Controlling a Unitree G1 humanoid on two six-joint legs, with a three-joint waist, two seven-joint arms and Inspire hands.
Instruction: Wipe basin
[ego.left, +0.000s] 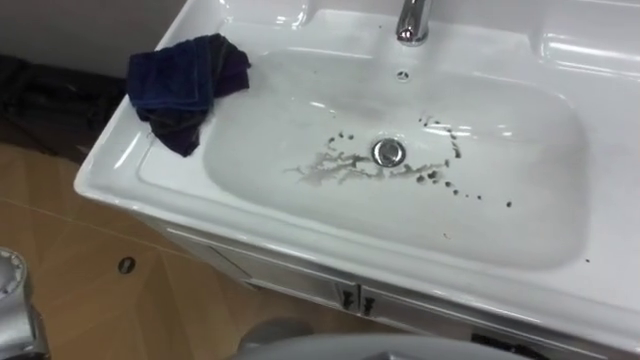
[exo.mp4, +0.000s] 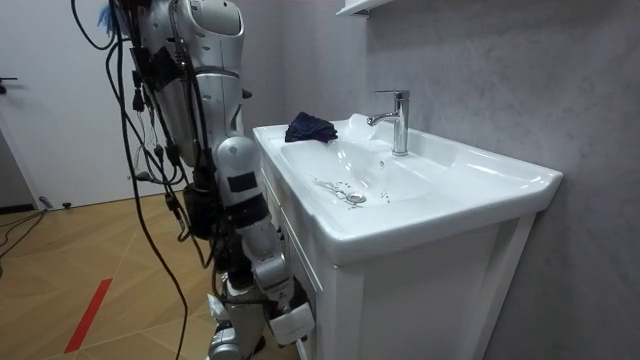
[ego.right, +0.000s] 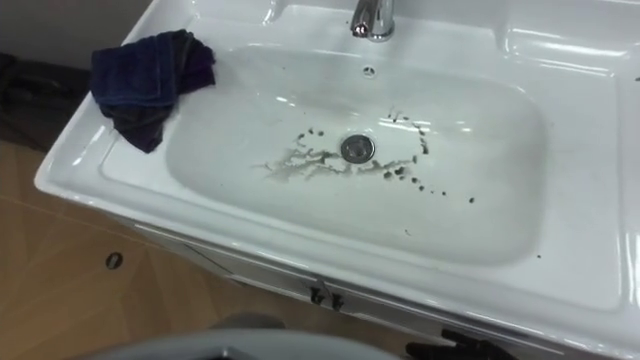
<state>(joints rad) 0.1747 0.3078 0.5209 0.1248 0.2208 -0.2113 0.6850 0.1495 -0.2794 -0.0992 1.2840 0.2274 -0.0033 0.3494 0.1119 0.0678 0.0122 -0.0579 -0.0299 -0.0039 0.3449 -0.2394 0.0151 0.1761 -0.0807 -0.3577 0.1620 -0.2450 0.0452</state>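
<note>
The white basin (ego.left: 520, 215) lies before me, with dark specks and a smeared grey stain (ego.left: 330, 168) around its metal drain (ego.left: 388, 152). A crumpled dark blue cloth (ego.left: 185, 85) rests on the basin's left rim, partly hanging into the bowl; no hand touches it. In the room view I stand close against the basin's front with my right arm hanging down by the cabinet, the right hand (exo.mp4: 288, 320) low near the floor. A grey metal part of my left arm (ego.left: 12, 295) shows at the lower left corner, away from the basin.
A chrome tap (ego.left: 412, 20) stands at the middle of the basin's back edge. The white cabinet (ego.left: 300, 280) with small handles sits under the basin. Wooden floor (ego.left: 80, 270) lies to my left, with a grey wall behind the basin.
</note>
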